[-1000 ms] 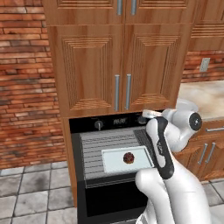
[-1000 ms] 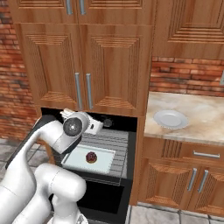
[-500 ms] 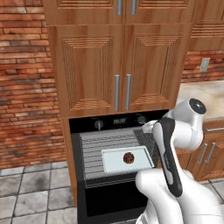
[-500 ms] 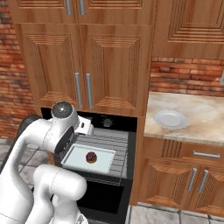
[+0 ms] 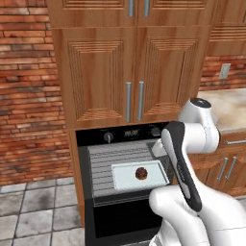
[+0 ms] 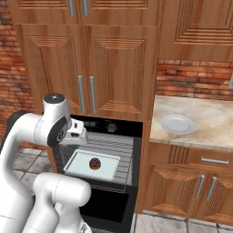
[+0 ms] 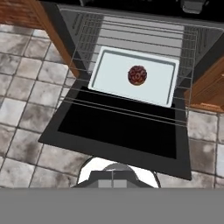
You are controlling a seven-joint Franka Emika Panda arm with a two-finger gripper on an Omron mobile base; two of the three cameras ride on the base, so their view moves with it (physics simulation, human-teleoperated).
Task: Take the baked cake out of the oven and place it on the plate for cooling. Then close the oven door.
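The black oven (image 5: 126, 134) stands open, and its door (image 7: 118, 131) lies folded down flat. On a wire rack inside rests a pale square tray (image 7: 113, 74) carrying the cake (image 7: 137, 75), a small brown lump (image 5: 141, 173) (image 6: 94, 163). My gripper (image 6: 76, 134) hangs in front of the oven, above the tray and apart from the cake; its fingers are hidden, so I cannot tell how they stand. The white plate (image 6: 176, 123) sits bare on the counter to the oven's right.
Wooden cabinet doors (image 5: 127, 72) rise above the oven, and brick wall (image 5: 29, 96) lies to its left. A stone counter (image 6: 205, 123) over drawers runs to the right. Grey floor tiles (image 7: 26, 87) surround the lowered door.
The arm's upper joint has risen and drawn back a little, and the hand has come down from in front of the control panel. Cake, tray and door have not moved.
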